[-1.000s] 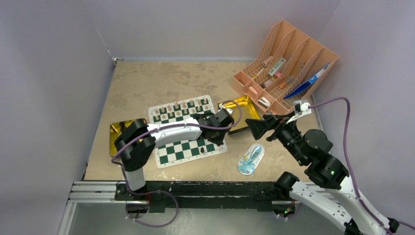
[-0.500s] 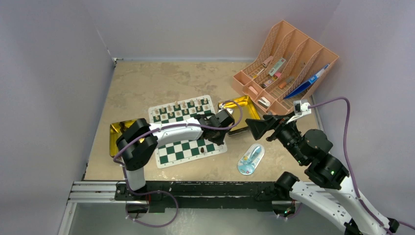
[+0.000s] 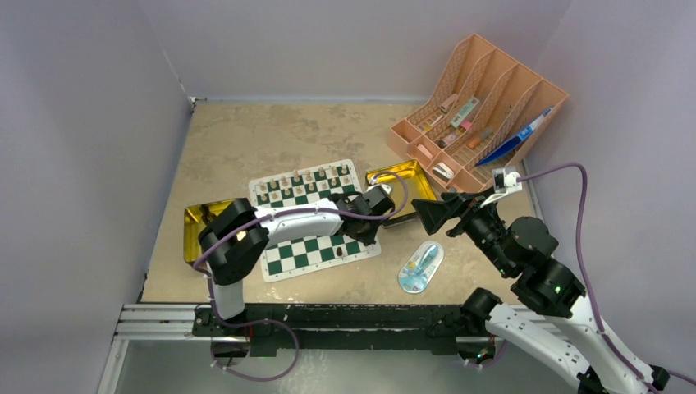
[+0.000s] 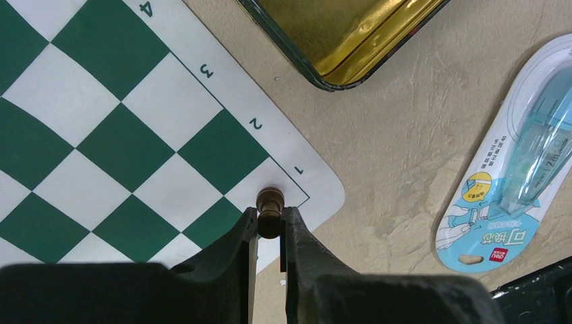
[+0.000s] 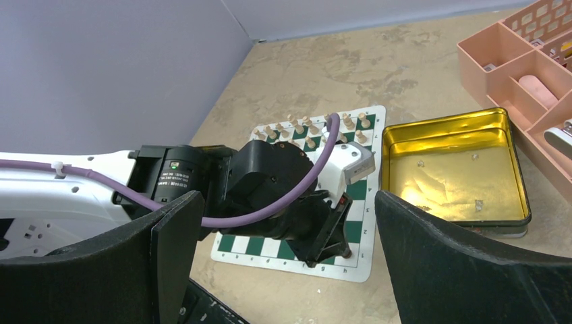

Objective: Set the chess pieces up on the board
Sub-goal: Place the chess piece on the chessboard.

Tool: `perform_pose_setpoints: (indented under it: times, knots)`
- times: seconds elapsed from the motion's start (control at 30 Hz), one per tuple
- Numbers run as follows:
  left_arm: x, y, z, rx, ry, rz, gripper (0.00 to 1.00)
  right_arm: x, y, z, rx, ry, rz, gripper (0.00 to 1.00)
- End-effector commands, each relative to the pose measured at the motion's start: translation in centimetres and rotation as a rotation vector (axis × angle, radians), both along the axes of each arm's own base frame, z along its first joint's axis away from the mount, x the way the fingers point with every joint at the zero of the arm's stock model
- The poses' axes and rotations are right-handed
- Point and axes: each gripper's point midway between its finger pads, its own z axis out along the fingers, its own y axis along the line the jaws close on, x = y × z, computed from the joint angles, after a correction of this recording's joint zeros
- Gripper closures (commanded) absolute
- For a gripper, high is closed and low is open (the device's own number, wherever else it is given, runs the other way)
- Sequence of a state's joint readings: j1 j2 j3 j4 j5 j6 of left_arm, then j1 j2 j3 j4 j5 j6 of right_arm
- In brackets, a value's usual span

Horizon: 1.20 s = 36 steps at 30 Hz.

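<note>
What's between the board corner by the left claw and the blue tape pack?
Only bare tabletop lies between the board corner, where the left claw pinches a dark piece, and the tape pack; the left wrist view shows it.

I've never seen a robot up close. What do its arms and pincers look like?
The left arm and right arm are white tubes joined by chunky black round joints. A purple cable loops along each. The left gripper and right gripper are matte black, each with two wedge-shaped fingers. A green light glows on the right arm.
</note>
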<state>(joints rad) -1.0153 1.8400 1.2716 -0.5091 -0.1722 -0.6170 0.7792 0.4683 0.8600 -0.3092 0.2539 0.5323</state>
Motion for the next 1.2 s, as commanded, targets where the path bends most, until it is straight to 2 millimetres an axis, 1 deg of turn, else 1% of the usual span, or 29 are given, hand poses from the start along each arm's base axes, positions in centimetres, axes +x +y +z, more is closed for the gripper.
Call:
perform_pose_setpoints:
  times: [0.0, 0.17, 0.3, 0.37, 0.53, 0.63, 0.7, 0.77, 0.87, 0.97, 1.03, 1.17]
  knots:
    - [0.3, -0.5, -0.1, -0.007, -0.023, -0.001, 1.0, -0.1, -0.5, 2.5, 0.06, -0.048, -0.02, 0.01]
    - [0.1, -0.6, 0.1, -0.01, -0.024, -0.009, 0.93, -0.1, -0.5, 2.5, 0.061, -0.049, -0.019, 0.01]
    - [0.1, -0.7, 0.6, -0.015, -0.035, -0.011, 0.82, -0.1, -0.5, 2.5, 0.061, -0.049, -0.02, 0.01]
    - [0.1, -0.7, 0.9, -0.02, -0.042, -0.012, 0.78, -0.1, -0.6, 2.5, 0.062, -0.051, -0.02, 0.01]
    - [0.2, -1.0, 1.9, -0.037, -0.053, -0.015, 0.74, -0.2, -0.6, 2.5, 0.06, -0.051, -0.018, 0.01]
    - [0.2, -1.1, 2.5, -0.04, -0.057, -0.018, 0.6, -0.3, -0.6, 2.6, 0.063, -0.053, -0.014, 0.01]
    - [0.3, -1.1, 2.9, -0.045, -0.062, -0.017, 0.57, -0.3, -0.5, 2.6, 0.06, -0.054, -0.009, 0.01]
    - [0.3, -1.4, 3.7, -0.07, -0.068, -0.018, 0.57, -0.4, -0.4, 2.5, 0.058, -0.054, -0.004, 0.01]
    - [0.4, -1.9, 5.4, -0.123, -0.085, -0.017, 0.57, -0.4, -0.2, 2.3, 0.052, -0.05, 0.007, 0.01]
    - [0.7, -2.0, 7.1, -0.157, -0.108, 0.003, 0.57, -0.4, 0.1, 2.0, 0.05, -0.045, 0.017, 0.01]
    - [1.4, -1.5, 8.1, -0.164, -0.133, 0.048, 0.57, -0.5, 0.3, 1.9, 0.048, -0.043, 0.031, 0.01]
    - [3.8, 0.9, 10.5, -0.187, -0.138, 0.173, 0.52, -0.6, 1.0, 1.3, 0.043, -0.031, 0.063, 0.01]
